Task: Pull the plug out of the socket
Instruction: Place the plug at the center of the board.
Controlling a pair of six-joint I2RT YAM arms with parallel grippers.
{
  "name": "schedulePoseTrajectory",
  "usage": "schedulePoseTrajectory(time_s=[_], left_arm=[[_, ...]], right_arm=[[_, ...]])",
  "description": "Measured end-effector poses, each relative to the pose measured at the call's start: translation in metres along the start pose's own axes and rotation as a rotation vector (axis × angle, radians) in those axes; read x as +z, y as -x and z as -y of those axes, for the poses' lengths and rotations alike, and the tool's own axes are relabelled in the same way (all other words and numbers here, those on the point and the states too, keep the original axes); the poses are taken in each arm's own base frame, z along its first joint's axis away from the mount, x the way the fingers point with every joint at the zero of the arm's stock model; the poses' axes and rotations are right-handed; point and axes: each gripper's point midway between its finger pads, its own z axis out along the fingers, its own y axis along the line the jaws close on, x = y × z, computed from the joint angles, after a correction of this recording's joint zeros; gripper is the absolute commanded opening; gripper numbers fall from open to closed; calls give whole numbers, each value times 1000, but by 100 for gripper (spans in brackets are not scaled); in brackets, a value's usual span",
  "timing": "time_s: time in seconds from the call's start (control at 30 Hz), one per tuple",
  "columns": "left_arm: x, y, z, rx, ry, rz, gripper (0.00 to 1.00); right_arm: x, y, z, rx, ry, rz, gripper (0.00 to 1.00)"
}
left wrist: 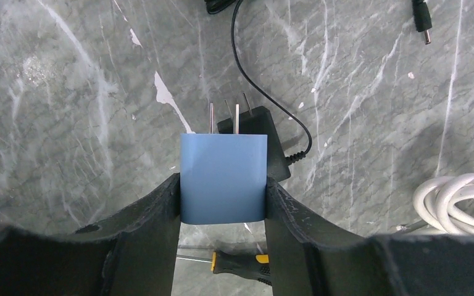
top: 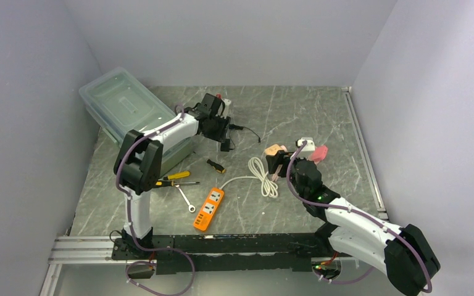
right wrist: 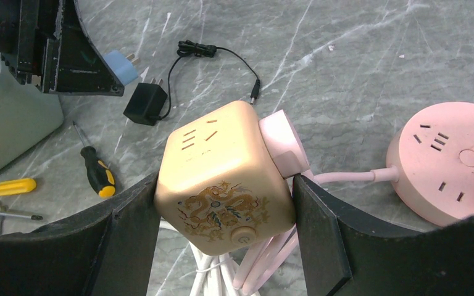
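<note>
My left gripper (left wrist: 222, 186) is shut on a light-blue plug (left wrist: 222, 176), held above the table with its two metal prongs bare and pointing away. The same plug (right wrist: 122, 65) shows in the right wrist view at the far left, clear of any socket. My right gripper (right wrist: 225, 192) is shut on a cream cube socket (right wrist: 222, 172) with a gold dragon print and a round button. A pink plug (right wrist: 282, 143) sits in the cube's right side. From above, the left gripper (top: 222, 132) and the cube socket (top: 276, 150) are well apart.
A black adapter (left wrist: 256, 132) with a thin cord lies under the blue plug. A round pink socket (right wrist: 450, 163), a white cable coil (top: 262, 176), an orange power strip (top: 208, 209), screwdrivers (right wrist: 95, 168), a wrench (top: 186, 200) and a clear plastic box (top: 123, 105) lie around.
</note>
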Motion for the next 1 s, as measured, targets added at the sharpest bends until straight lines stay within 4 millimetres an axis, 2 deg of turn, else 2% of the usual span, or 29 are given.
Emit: schedulePoseTrajectory(time_s=[0.1,0.4,0.53,0.83,1.0], left_arm=[[0,-1,0,4,9,-7,4],[13,-12,-5,-2,25,-62,21],[15,-10,-4,-4,22,-68,29],[18,-8,-3,-14,13,-69,66],[18,-13,-1,-15,2,-88,77]], right_arm=[[0,0,0,-2,0,0,0],[0,0,0,-3,0,0,0],[0,0,0,-6,0,0,0],[1,0,0,-9,0,0,0],[1,0,0,-10,0,0,0]])
